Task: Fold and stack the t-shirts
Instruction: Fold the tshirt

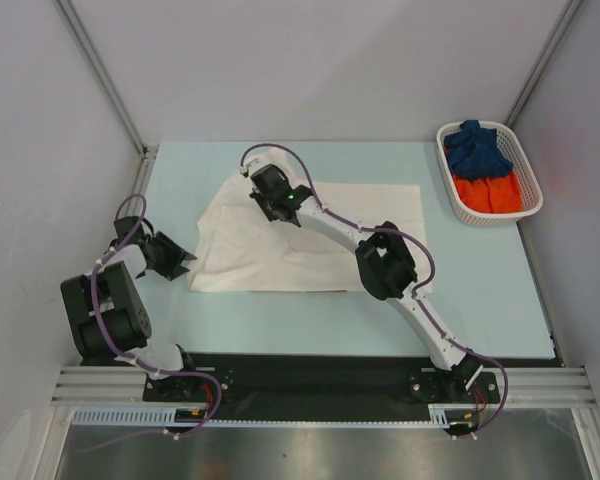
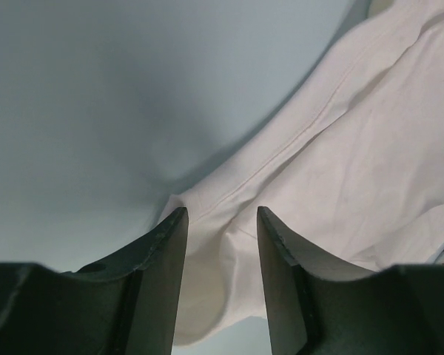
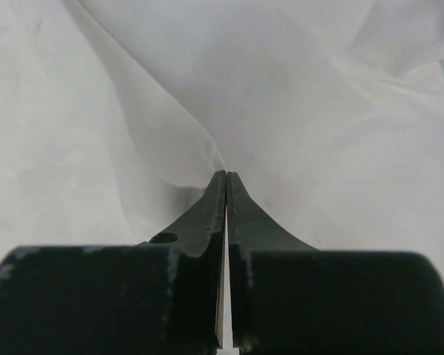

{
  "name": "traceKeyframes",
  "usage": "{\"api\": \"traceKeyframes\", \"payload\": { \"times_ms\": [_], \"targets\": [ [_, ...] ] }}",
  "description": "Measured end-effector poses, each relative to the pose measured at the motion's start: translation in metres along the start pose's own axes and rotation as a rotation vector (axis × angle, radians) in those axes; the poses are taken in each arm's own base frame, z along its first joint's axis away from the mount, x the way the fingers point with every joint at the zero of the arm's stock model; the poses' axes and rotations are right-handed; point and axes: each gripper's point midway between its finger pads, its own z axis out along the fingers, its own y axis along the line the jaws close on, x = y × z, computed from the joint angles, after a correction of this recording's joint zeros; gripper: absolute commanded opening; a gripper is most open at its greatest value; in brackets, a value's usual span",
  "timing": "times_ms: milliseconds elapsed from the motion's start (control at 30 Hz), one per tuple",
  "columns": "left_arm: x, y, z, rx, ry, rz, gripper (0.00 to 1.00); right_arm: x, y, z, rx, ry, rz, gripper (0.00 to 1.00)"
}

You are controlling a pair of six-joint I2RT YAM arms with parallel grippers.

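Arms first, being closest to the overhead lens: right arm [image 1: 400,270] reaches diagonally across the bench [image 1: 480,290], left arm [image 1: 110,310] stays folded at the near-left corner. White t-shirt [image 1: 310,235] lies spread mid-bench, blank side up and rumpled along its left side. Basket [image 1: 440,140] sits at the far right, well apart, holding the dark blue t-shirt [image 1: 477,150] and orange t-shirt [image 1: 490,192]. Right tool [image 3: 226,174] is pressed together over the shirt's far-left part; creases run up to its tips, so it appears to be nipping a thin fold. Left tool [image 2: 222,214] is spread at the shirt's near-left edge, with a hemmed corner lying between the jaws but not gripped. Step in hand, by my reading: take both left-side holds for a first fold. To do it well, lower the left tool until the hem sits deep between the jaws, close fully, then lift both holds level so the cloth carries over without dragging
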Motion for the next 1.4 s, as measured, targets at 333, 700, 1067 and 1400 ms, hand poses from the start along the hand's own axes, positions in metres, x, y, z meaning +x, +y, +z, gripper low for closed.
{"api": "traceKeyframes", "payload": {
  "times_ms": [333, 700, 1067, 1400],
  "targets": [
    [-0.002, 0.003, 0.007, -0.018, 0.013, -0.008, 0.46, 0.027, -0.018, 0.01, 0.056, 0.053, 0.011, 0.0],
    [-0.004, 0.005, 0.007, -0.034, 0.021, 0.009, 0.46, 0.046, -0.032, 0.002, 0.128, 0.088, 0.075, 0.12],
    [-0.022, 0.003, -0.023, -0.093, -0.086, 0.111, 0.53, 0.051, -0.072, -0.019, 0.167, 0.155, 0.173, 0.48],
    [0.03, -0.042, -0.051, 0.117, -0.058, 0.203, 0.19, 0.008, -0.029, -0.073, -0.082, 0.112, 0.293, 0.35]
  ]
}}
